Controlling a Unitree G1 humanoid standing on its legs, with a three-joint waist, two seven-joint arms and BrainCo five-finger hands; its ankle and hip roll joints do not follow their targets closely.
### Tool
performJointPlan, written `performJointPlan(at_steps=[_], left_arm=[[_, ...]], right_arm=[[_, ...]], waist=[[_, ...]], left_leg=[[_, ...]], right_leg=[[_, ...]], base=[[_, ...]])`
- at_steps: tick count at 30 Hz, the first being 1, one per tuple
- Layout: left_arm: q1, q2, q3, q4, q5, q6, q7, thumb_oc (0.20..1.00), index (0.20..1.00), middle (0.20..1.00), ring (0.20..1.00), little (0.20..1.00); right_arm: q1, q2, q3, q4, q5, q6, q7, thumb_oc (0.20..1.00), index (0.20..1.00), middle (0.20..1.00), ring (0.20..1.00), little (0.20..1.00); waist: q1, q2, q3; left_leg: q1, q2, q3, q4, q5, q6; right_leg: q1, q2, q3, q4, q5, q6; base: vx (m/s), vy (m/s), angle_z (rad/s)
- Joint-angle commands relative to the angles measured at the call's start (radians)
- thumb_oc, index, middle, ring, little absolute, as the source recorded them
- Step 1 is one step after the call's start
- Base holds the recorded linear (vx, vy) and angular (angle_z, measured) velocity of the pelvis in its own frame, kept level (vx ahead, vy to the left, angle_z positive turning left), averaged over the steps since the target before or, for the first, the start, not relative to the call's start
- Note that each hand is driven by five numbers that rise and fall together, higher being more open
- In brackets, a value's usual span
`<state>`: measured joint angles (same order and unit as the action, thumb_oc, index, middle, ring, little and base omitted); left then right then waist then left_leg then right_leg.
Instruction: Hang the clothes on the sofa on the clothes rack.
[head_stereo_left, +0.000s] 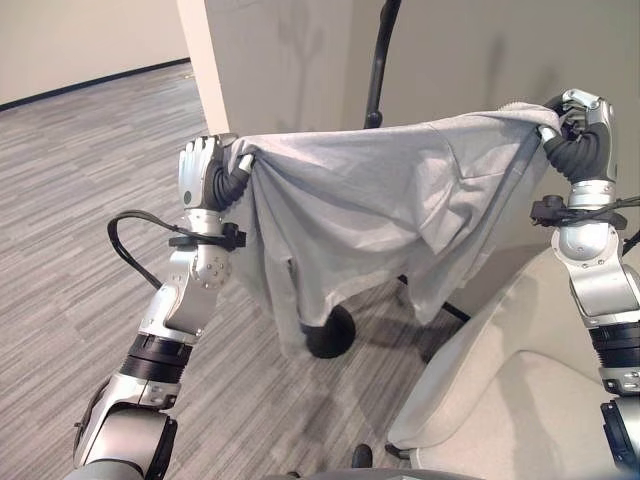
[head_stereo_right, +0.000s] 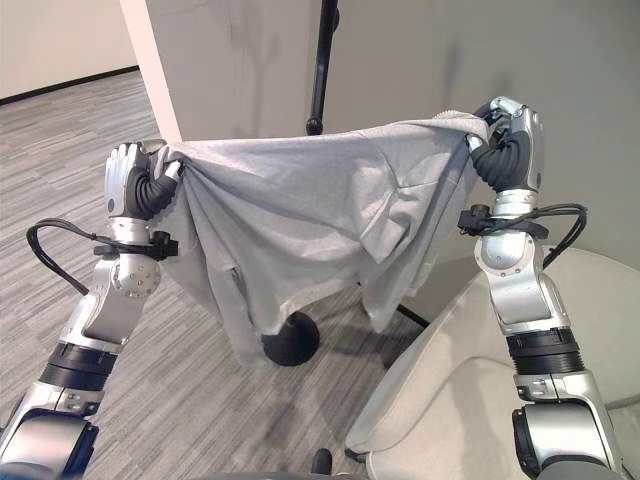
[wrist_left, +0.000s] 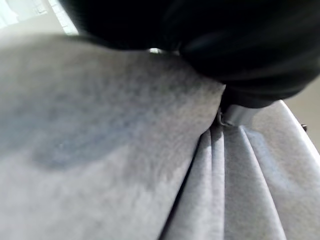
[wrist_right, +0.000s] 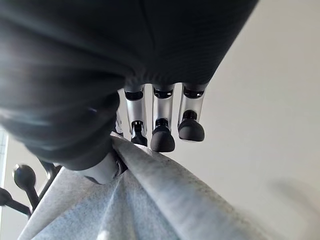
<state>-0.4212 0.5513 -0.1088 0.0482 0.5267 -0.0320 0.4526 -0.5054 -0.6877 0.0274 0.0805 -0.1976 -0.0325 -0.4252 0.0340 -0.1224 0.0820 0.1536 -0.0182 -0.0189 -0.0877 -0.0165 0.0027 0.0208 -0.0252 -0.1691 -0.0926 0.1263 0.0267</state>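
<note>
A light grey shirt (head_stereo_left: 370, 200) hangs spread out in the air between my two raised hands. My left hand (head_stereo_left: 200, 170) is shut on its left corner, where the cloth (wrist_left: 100, 165) bunches under the hand. My right hand (head_stereo_left: 585, 125) is shut on the right corner, a little higher; its fingers (wrist_right: 162, 130) curl over the bunched cloth (wrist_right: 150, 200). Just behind the shirt stands the black clothes rack, its pole (head_stereo_left: 378, 60) rising above the cloth and its round base (head_stereo_left: 330, 335) showing below the hem. Knobbed hooks (wrist_right: 22, 177) of the rack show in the right wrist view.
A light beige sofa (head_stereo_left: 510, 390) fills the lower right, under my right arm. A pale wall pillar (head_stereo_left: 260, 70) stands behind the rack. Grey plank flooring (head_stereo_left: 80, 200) stretches away to the left.
</note>
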Motion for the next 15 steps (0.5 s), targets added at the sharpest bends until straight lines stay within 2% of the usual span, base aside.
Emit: performJointPlan(at_steps=[1,3,5,6,7,8,9,11,12,13,14,15], left_arm=[[0.015,0.047,0.095,0.010,-0.017,0.002,0.029,0.200,0.200,0.200,0.200,0.200],[0.012,0.051,0.097,0.008,-0.021,-0.003,0.030,0.200,0.200,0.200,0.200,0.200],[0.004,0.060,0.097,0.006,-0.023,-0.007,0.032,0.200,0.200,0.200,0.200,0.200],[0.003,0.060,0.097,0.006,-0.023,-0.007,0.032,0.200,0.200,0.200,0.200,0.200],[-0.014,0.068,0.098,0.001,-0.032,-0.011,0.037,0.200,0.200,0.200,0.200,0.200],[-0.022,0.067,0.106,0.004,-0.044,-0.014,0.044,0.200,0.200,0.200,0.200,0.200],[-0.028,0.067,0.113,0.002,-0.047,-0.015,0.050,0.200,0.200,0.200,0.200,0.200],[-0.032,0.069,0.116,0.002,-0.047,-0.016,0.055,0.200,0.200,0.200,0.200,0.200],[-0.039,0.076,0.120,0.004,-0.050,-0.020,0.066,0.200,0.200,0.200,0.200,0.200],[-0.038,0.076,0.120,0.005,-0.050,-0.020,0.066,0.200,0.200,0.200,0.200,0.200],[-0.036,0.080,0.129,0.006,-0.054,-0.018,0.086,0.200,0.200,0.200,0.200,0.200],[-0.036,0.084,0.135,0.007,-0.051,-0.016,0.087,0.200,0.200,0.200,0.200,0.200]], right_arm=[[0.011,-0.023,-0.091,-0.008,-0.011,-0.010,-0.029,0.200,0.200,0.200,0.200,0.200],[0.018,-0.019,-0.096,-0.013,-0.005,-0.016,-0.027,0.200,0.200,0.200,0.200,0.200],[0.023,-0.016,-0.101,-0.022,0.002,-0.027,-0.026,0.200,0.200,0.200,0.200,0.200],[0.023,-0.016,-0.101,-0.022,0.002,-0.027,-0.026,0.200,0.200,0.200,0.200,0.200],[0.024,-0.022,-0.109,-0.050,0.010,-0.046,-0.021,0.200,0.200,0.200,0.200,0.200],[0.031,-0.025,-0.115,-0.057,0.013,-0.053,-0.021,0.200,0.200,0.200,0.200,0.200],[0.040,-0.031,-0.126,-0.066,0.012,-0.055,-0.020,0.200,0.200,0.200,0.200,0.200],[0.046,-0.034,-0.134,-0.074,0.010,-0.058,-0.019,0.200,0.200,0.200,0.200,0.200],[0.048,-0.028,-0.129,-0.091,0.007,-0.070,-0.016,0.200,0.200,0.200,0.200,0.200],[0.048,-0.028,-0.129,-0.092,0.007,-0.069,-0.016,0.200,0.200,0.200,0.200,0.200],[0.046,-0.024,-0.123,-0.103,0.001,-0.078,-0.028,0.200,0.200,0.200,0.200,0.200],[0.051,-0.025,-0.123,-0.107,-0.001,-0.077,-0.018,0.200,0.200,0.200,0.200,0.200]], waist=[[0.017,0.003,-0.107],[0.014,0.004,-0.102],[0.012,-0.007,-0.081],[0.011,-0.007,-0.082],[0.018,-0.021,-0.033],[0.019,-0.022,-0.011],[0.009,-0.020,-0.004],[0.004,-0.017,-0.006],[0.007,-0.011,-0.021],[0.008,-0.012,-0.022],[0.026,0.008,-0.020],[0.022,0.018,-0.030]], left_leg=[[0.004,0.011,0.036,0.000,-0.082,-0.019],[0.008,0.020,0.041,0.015,-0.079,-0.026],[-0.043,0.023,0.044,0.129,-0.109,-0.038],[-0.047,0.023,0.043,0.135,-0.112,-0.038],[-0.172,0.016,0.031,0.377,-0.095,-0.068],[-0.238,0.025,0.021,0.467,-0.044,-0.088],[-0.279,0.051,0.022,0.475,-0.040,-0.091],[-0.297,0.070,0.022,0.445,-0.055,-0.086],[-0.273,0.088,-0.003,0.321,-0.054,-0.077],[-0.268,0.088,-0.002,0.311,-0.049,-0.078],[-0.291,0.080,-0.072,0.198,-0.001,-0.089],[-0.263,0.083,-0.083,0.120,0.009,-0.095]], right_leg=[[0.024,-0.024,0.006,0.005,-0.083,0.094],[0.026,-0.020,0.009,0.005,-0.087,0.090],[0.030,-0.025,0.006,0.005,-0.088,0.083],[0.029,-0.025,0.005,0.005,-0.088,0.083],[0.050,-0.032,0.000,0.005,-0.094,0.063],[0.059,-0.033,-0.002,0.005,-0.100,0.055],[0.060,-0.037,-0.010,0.005,-0.102,0.058],[0.058,-0.041,-0.015,0.005,-0.103,0.063],[0.046,-0.045,-0.005,0.005,-0.104,0.074],[0.046,-0.046,-0.004,0.005,-0.104,0.074],[0.049,-0.038,0.019,0.005,-0.116,0.078],[0.047,-0.037,0.023,0.005,-0.121,0.080]], base=[[0.02,-0.036,-0.02],[0.01,-0.070,-0.02],[-0.03,-0.085,-0.01],[-0.09,-0.133,0.05],[-0.10,-0.114,0.12],[-0.12,-0.095,0.20],[-0.06,-0.003,0.19],[0.04,0.063,0.11],[0.10,0.086,0.08],[0.14,0.162,0.03],[0.07,0.125,-0.10],[0.08,0.122,-0.20]])
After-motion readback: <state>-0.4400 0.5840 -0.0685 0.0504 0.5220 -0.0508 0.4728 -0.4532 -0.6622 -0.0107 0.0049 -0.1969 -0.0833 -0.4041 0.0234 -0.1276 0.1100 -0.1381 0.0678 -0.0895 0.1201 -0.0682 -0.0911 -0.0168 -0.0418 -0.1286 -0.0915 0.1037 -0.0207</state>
